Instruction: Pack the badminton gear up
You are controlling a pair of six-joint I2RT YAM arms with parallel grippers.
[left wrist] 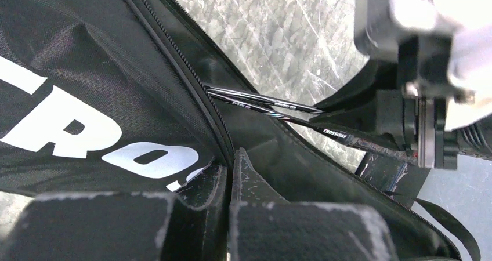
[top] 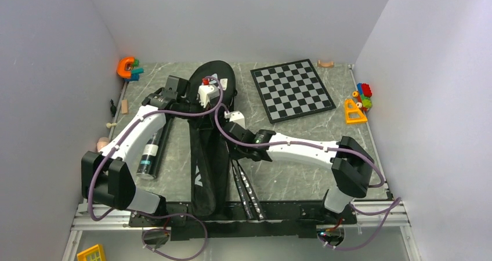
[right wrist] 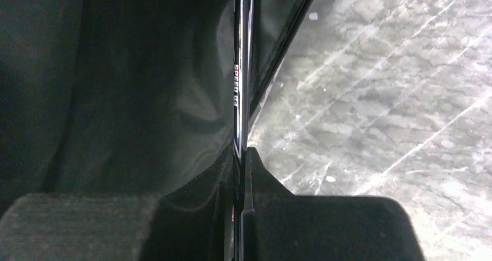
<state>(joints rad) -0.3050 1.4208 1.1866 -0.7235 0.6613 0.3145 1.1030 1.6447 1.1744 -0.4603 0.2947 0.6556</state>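
- The dark tube point(top: 149, 155) lies on its side on the left part of the desk point(top: 290, 168). It is just beside the racket bag point(top: 203, 156) and partly under the left arm.
- The left end effector point(left wrist: 232, 159) is clenched. Its two fingers are pressed together on the zipper edge of the bag, close to the big white letters.
- The bag lies lengthwise in the middle of the desk, with its round end toward the far wall.
- The rackets point(left wrist: 261, 105) come out with their thin shafts from the right edge of the bag, and their grips point to the near edge of the desk.
- The right end effector point(right wrist: 241, 156) is almost closed and is grasping a thin racket shaft between its fingers.
- Further right, the chessboard point(top: 293, 90) lies flat, apart from the bag.
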